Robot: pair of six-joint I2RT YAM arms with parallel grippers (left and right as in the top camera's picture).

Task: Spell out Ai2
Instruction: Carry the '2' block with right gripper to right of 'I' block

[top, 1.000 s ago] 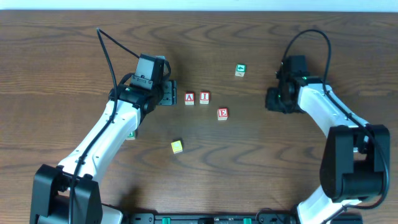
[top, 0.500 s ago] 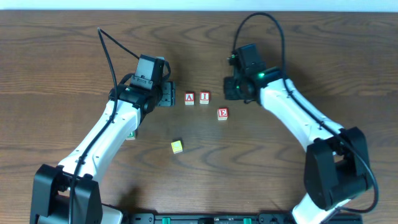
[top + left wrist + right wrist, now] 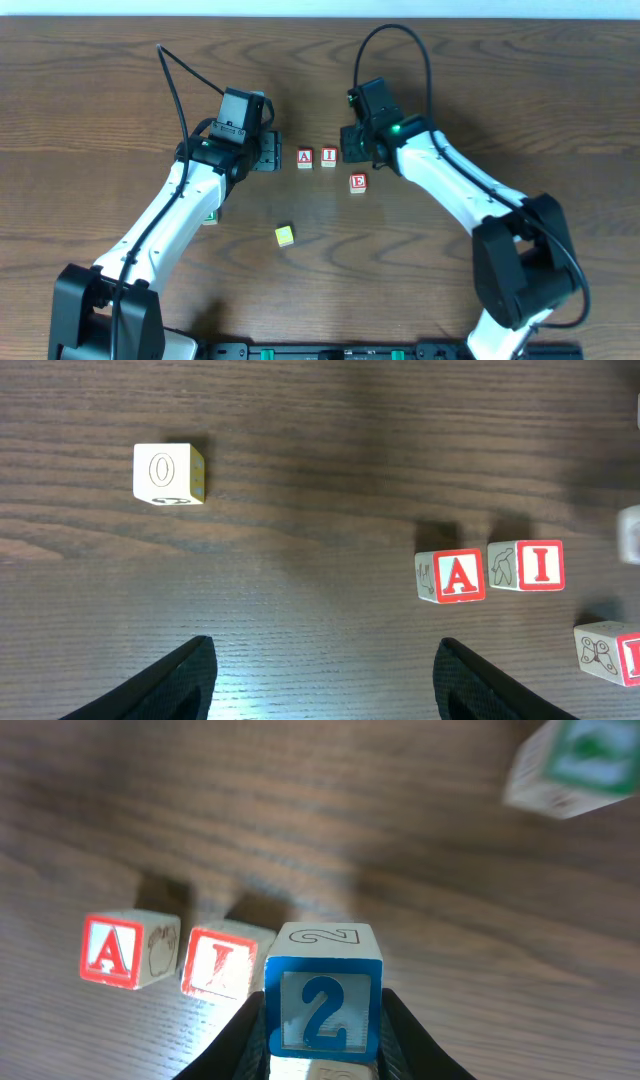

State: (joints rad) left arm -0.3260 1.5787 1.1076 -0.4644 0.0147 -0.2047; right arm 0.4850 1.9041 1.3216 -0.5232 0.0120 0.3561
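Observation:
A red A block [image 3: 305, 157] and a red I block [image 3: 328, 156] stand side by side mid-table. My right gripper [image 3: 352, 143] hovers just right of the I block. In the right wrist view my right gripper [image 3: 323, 1032] is shut on a blue 2 block [image 3: 323, 990], held beside the I block [image 3: 222, 960] and the A block [image 3: 128, 950]. My left gripper [image 3: 268, 152] is open and empty, left of the A block. In the left wrist view my left gripper [image 3: 325, 680] is short of the A block [image 3: 452, 576] and the I block [image 3: 527, 565].
A red E block [image 3: 358, 182] lies below and right of the I block. A yellow block [image 3: 285, 235] sits nearer the front. An O block [image 3: 170, 472] shows in the left wrist view. A green block [image 3: 575, 760] lies beyond the right gripper.
My right arm has swung left across the table with the 2 block, from the right side to just right of the I block. The left arm has not moved.

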